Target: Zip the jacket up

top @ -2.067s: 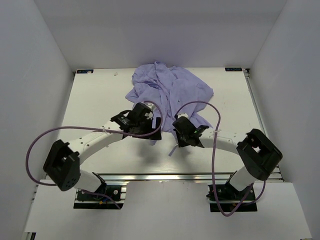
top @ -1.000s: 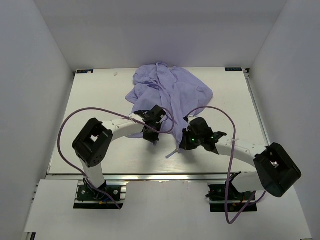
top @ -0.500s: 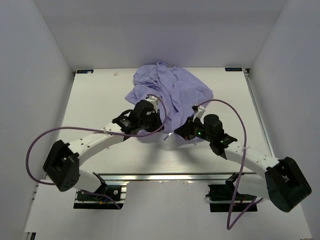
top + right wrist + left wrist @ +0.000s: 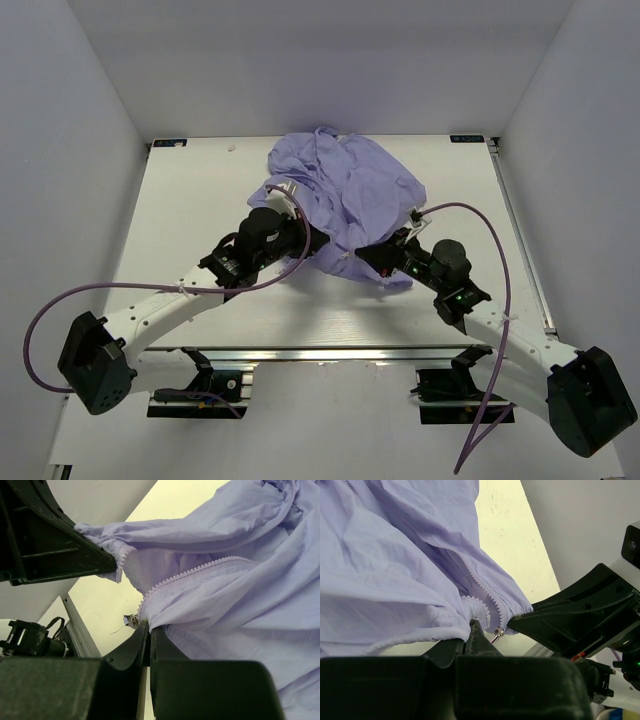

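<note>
Jacket (image 4: 345,195): lavender and crumpled, lying from the middle of the table (image 4: 200,200) toward 12 o'clock. Its near hem is gathered between the two grippers.
Zipper teeth (image 4: 200,572): white, and the two rows stand apart at the hem.
Zipper pull (image 4: 496,635): small and metal, hanging just at 3 o'clock of the left fingertips.
Left gripper (image 4: 312,243): at the jacket's 7 o'clock, jaws pressed together, pinching bunched hem beside the teeth.
Right gripper (image 4: 375,258): at the jacket's 5 o'clock, jaws pressed together on the other hem edge.
Writing: dark corner tags (image 4: 168,143) at 11 and 1 o'clock, print too small to read.
Hard to make out: the sleeves are lost in the folds. In the top view, both sets of fingertips show against the fabric.
</note>
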Tool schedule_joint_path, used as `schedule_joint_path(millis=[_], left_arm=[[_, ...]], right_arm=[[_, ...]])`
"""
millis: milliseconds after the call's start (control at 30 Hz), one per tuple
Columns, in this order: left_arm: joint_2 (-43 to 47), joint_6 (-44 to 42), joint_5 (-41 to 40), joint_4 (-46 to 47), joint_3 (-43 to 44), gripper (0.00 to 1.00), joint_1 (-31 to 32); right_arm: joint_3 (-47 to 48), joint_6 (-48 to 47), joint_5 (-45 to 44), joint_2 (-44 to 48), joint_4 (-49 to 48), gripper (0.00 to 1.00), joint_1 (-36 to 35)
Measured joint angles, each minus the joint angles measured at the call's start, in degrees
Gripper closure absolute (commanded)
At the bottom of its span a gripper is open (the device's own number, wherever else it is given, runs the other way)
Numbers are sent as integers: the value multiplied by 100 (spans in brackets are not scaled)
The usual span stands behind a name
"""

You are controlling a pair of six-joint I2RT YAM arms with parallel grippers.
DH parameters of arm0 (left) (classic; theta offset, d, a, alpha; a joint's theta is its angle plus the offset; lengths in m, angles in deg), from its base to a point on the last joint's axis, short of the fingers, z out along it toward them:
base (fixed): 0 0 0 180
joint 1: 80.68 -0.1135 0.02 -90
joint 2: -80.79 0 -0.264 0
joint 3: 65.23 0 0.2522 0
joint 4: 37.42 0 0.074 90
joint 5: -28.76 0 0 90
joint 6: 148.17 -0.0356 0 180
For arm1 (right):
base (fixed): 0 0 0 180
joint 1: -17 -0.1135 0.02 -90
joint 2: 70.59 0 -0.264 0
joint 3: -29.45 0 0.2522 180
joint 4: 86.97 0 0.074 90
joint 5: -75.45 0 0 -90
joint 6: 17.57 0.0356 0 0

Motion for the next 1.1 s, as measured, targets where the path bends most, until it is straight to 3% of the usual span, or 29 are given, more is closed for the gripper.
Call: schedule_joint_path(millis=[567, 1100], left_arm=[[-103, 160, 107, 433, -39, 100, 0], [-363, 332, 850, 728, -39, 100, 0]], right_arm=[[293, 22, 245, -472, -236, 100, 0], [964, 358, -610, -1093, -704, 100, 0]])
